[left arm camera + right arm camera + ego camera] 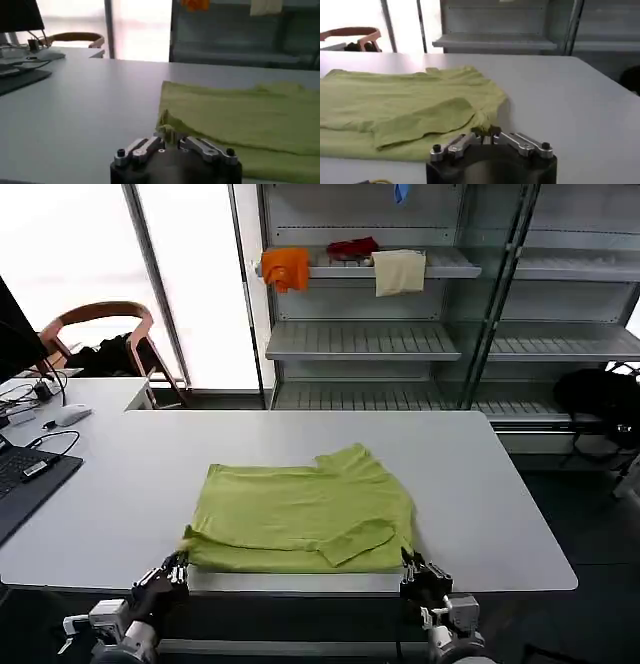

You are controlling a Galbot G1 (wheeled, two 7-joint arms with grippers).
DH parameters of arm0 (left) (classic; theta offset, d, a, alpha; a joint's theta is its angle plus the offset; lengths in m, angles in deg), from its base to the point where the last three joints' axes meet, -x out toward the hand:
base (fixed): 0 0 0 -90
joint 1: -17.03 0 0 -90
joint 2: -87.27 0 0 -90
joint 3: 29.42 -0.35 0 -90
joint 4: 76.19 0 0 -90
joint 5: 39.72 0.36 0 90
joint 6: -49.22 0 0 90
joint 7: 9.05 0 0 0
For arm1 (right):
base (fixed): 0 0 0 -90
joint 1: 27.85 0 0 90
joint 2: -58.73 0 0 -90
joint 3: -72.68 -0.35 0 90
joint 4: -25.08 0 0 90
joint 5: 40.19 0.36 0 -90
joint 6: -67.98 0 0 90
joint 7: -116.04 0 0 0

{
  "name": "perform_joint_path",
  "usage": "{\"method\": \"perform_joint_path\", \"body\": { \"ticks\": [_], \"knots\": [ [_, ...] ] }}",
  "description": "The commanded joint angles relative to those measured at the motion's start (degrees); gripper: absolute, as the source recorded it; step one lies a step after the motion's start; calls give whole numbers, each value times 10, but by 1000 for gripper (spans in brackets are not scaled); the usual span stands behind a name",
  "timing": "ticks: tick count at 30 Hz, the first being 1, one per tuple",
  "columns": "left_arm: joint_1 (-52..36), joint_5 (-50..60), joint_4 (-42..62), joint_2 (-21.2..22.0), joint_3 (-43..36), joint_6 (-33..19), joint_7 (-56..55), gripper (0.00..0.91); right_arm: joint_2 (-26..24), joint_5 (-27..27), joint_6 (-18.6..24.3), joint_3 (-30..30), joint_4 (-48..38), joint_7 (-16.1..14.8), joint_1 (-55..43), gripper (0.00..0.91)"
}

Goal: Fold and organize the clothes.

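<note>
White table (520, 514), lime T-shirt (300, 519) folded at near edge.
Left gripper (178, 569) clamped on near-left corner, right gripper (412, 567) on near-right corner; sleeve folded across top.

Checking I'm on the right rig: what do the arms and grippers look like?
Both grippers, left and right, have black bodies with silver-grey metal finger links held by dark bolts, clearest in the wrist views. The wrists behind them are pale grey and black, and the right wrist view shows a bit of yellow wiring.
</note>
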Motion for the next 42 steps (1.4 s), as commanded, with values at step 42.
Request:
{"method": "perform_joint_path", "body": {
  "ticks": [42],
  "knots": [
    [-512, 47, 514, -101, -146, 5, 117, 907, 77, 9, -6, 51, -539, -74, -499, 907]
  ]
}}
